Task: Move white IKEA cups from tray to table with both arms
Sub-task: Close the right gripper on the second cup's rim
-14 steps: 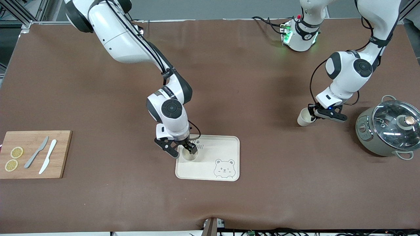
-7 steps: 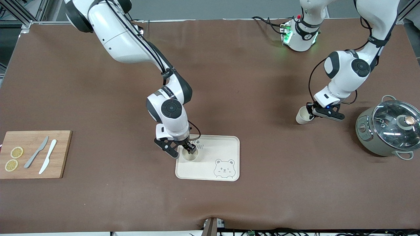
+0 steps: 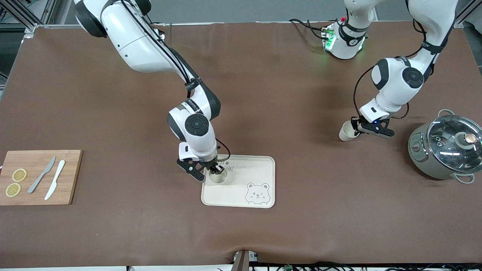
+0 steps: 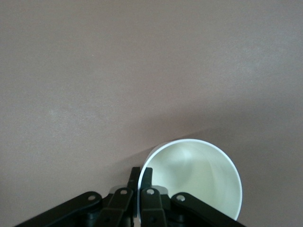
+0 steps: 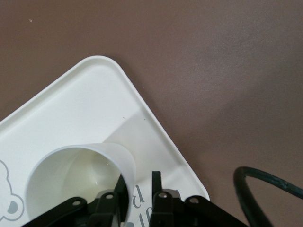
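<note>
The brown tabletop (image 3: 113, 233) carries everything, with the two white arms reaching down from their bases along its farther edge. Next in bulk is the grey-green pot (image 3: 444, 150) with a glass lid at the left arm's end, then the wooden cutting board (image 3: 71, 177) at the right arm's end, which bears two lemon slices (image 3: 16, 182) and two knives (image 3: 49, 179). The cream bear tray (image 3: 260, 169) lies near the middle, nearer the front camera than both grippers' wrists. The right gripper (image 3: 215, 172) is low over the tray corner toward the right arm's end, its jaws parted on either side of the wall of one white cup (image 3: 218, 178), one finger inside the rim and one outside with a gap showing in the right wrist view; that white cup (image 5: 71, 182) stands upright on the tray. The left gripper (image 3: 356, 130) hangs over bare tabletop beside the pot, jaws clenched on the rim wall of the other white cup (image 3: 345, 131), standing upright on the table; the left wrist view shows the same cup (image 4: 194, 177) pinched at its rim.
</note>
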{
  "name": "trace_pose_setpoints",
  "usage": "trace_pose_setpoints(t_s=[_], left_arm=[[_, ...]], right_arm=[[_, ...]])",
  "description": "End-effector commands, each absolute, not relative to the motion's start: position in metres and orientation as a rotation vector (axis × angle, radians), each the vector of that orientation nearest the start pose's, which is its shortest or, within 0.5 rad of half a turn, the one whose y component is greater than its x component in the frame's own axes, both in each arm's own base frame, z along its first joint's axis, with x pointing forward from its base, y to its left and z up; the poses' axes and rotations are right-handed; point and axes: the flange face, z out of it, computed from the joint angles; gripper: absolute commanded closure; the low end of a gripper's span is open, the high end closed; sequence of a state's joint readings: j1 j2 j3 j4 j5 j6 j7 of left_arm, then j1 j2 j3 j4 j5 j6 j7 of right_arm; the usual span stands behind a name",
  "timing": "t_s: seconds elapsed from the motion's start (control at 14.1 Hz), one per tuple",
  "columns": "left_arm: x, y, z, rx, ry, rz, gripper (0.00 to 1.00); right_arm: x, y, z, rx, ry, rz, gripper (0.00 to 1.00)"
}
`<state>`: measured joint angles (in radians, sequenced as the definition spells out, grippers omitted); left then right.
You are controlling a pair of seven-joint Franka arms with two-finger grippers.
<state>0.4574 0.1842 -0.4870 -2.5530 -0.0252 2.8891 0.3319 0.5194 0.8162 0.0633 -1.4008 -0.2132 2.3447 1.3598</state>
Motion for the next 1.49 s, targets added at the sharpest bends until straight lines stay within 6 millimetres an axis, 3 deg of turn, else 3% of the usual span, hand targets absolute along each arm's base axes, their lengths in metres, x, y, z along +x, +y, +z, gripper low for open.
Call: trace_pose_setpoints(t_s=[0.0,0.07,0.14,0.21,0.28,0.64,0.92,1.27,1.41], left_arm=[[0.466,-0.017,0.231,-3.142,0.532,-0.319,1.0],[0.466,-0.017,0.231,-3.139,0.541,-0.321,0.77],[0.467,-0.017,0.232,-3.139,0.541,-0.324,0.61],[0.467,-0.017,0.232,-3.138,0.543,-0.324,0.5],[0.468,-0.017,0.233,-3.137,0.543,-0.328,0.47],[0.469,-0.017,0.234,-3.135,0.547,-0.333,0.47],[0.475,-0.018,0.248,-3.119,0.542,-0.362,0.47],[0.481,-0.025,0.275,-3.141,0.508,-0.302,0.47],[0.484,-0.028,0.292,-3.152,0.485,-0.281,0.47]], right_arm=[[0.631,0.402,0.231,-2.923,1.012,-0.299,0.95],[0.631,0.402,0.231,-2.924,1.011,-0.3,0.96],[0.631,0.402,0.231,-2.923,1.012,-0.299,1.0],[0.632,0.401,0.231,-2.923,1.013,-0.3,1.0],[0.631,0.402,0.231,-2.924,1.011,-0.3,1.0],[0.631,0.402,0.231,-2.924,1.012,-0.302,1.0],[0.63,0.404,0.237,-2.923,1.01,-0.303,1.0],[0.627,0.408,0.264,-2.922,1.012,-0.289,1.0],[0.624,0.406,0.291,-2.936,1.02,-0.277,1.0]])
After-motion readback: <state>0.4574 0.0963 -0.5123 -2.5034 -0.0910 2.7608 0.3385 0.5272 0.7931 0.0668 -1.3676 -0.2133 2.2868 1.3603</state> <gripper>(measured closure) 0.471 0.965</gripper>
